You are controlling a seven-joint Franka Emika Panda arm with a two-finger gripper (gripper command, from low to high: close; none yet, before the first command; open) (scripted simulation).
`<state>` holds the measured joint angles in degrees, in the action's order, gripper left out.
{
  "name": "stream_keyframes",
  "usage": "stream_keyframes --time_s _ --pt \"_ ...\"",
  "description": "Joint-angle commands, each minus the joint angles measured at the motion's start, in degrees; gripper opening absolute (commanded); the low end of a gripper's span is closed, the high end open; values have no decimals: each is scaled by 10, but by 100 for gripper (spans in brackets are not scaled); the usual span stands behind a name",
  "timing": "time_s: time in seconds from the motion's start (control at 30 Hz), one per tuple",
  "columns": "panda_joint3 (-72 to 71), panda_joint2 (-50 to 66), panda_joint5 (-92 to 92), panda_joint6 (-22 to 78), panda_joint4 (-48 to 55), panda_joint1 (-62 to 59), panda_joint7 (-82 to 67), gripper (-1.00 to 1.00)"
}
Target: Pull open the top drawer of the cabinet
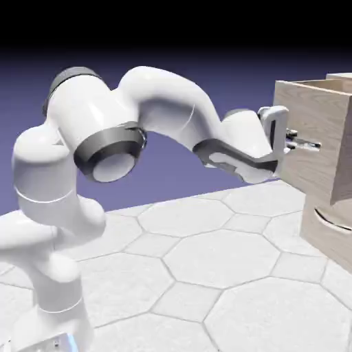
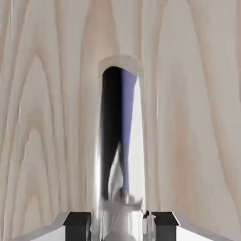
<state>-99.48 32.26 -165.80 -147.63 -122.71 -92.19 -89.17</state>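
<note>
- Rising from the exterior view's lower left, the white arm (image 1: pixel 82 172) stands on a base near the bottom edge, bulges into a big shoulder joint with a dark grey ring, then bends over and stretches level toward the right.
- The forearm slopes slightly down to the wrist, and the hand at its end points sideways at the drawer front, with a grey bracket standing upright on it.
- The gripper (image 1: pixel 294 140) sits at the front face of the drawer, its thin fingers reaching onto the handle (image 1: pixel 311 145), which shows as a short silver bar sticking out from the panel.
- In the hand view, the two dark grey fingertips (image 2: pixel 77 224) lie at the bottom edge on either side of the shiny handle (image 2: pixel 121 155), which runs up the middle between them.
- The jaws are set narrow, right against the handle's sides; they look clamped on it, with almost no gap showing.
- Behind the handle, pale wood grain fills the whole hand view.
- The drawer (image 1: pixel 306 134) juts out to the left of the cabinet (image 1: pixel 330 230), its open top edge visible, so it stands partly pulled out.
- A second drawer front with a curved handle sits below it.
- The floor (image 1: pixel 220 268) has a pale octagon pattern.
</note>
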Motion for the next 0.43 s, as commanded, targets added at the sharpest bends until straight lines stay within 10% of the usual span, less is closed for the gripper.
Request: stream_keyframes --time_s 0.0,0.27,0.3,0.4 --pt "-17 14 4 5 -14 -16 -16 -100" --pt "-56 136 36 43 -74 -43 -150 -100" --pt "-56 136 36 43 -74 -43 -150 100" --pt "-89 146 41 47 -109 -85 -153 100"
